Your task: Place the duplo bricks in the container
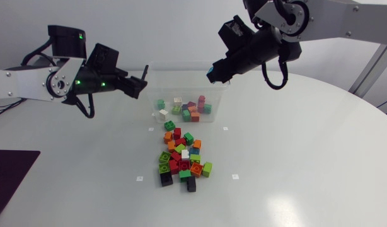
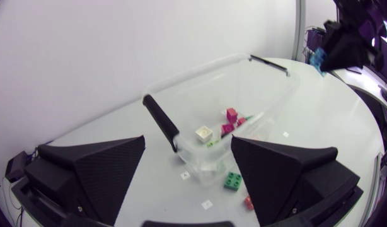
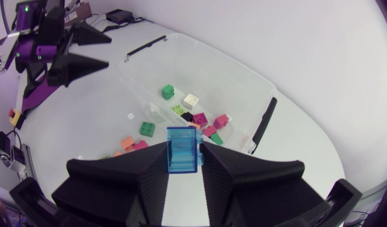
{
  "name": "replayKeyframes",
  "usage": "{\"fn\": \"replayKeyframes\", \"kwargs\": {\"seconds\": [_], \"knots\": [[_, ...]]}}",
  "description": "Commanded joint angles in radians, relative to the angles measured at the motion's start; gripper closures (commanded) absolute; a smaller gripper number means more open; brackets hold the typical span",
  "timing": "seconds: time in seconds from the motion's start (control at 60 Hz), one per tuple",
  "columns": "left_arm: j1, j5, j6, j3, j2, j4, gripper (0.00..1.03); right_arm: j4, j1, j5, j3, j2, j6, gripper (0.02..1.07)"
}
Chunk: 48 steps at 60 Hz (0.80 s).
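My right gripper (image 1: 213, 71) was clamped on a translucent blue brick (image 3: 183, 149), both fingers pressing its sides. It hung above the clear container (image 1: 174, 79) near the 2 o'clock corner as the head view shows it. That put the brick in the air and close to the rim, not over the middle.

My judgement was that the release should wait. I would first bring the gripper toward 9 o'clock until the brick sat over the bricks inside (image 1: 188, 108). Then I would lower it below the rim line, so the brick could not bounce off the wall and land on the table (image 1: 307, 157).

My left gripper (image 1: 141, 85) hovered at the container's 9 o'clock end, fingers spread and holding nothing, and I would keep clear of it. The loose pile (image 1: 183, 161) lay at 6 o'clock from the container, so much of the task was not yet done.
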Motion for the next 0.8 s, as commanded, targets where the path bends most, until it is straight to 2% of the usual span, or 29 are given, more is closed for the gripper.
{"fn": "replayKeyframes", "kwargs": {"seconds": [0.0, 0.15, 0.383, 0.783], "knots": [[0.011, 0.049, 0.049, -0.053, -0.001, -0.007, 0.08, 0.021, -0.005, -0.009, 0.046, 0.03, -0.005, 0.79], [0.017, 0.083, 0.067, -0.061, 0.079, -0.002, 0.09, 0.039, -0.011, -0.018, 0.098, 0.085, 0.004, 0.79], [0.019, 0.113, 0.072, -0.076, 0.248, 0.093, 0.09, 0.088, -0.026, -0.032, 0.166, 0.18, 0.01, 0.79], [-0.016, 0.135, 0.093, -0.105, 0.371, 0.201, 0.09, 0.129, -0.039, -0.041, 0.282, 0.317, 0.026, 0.79]]}}
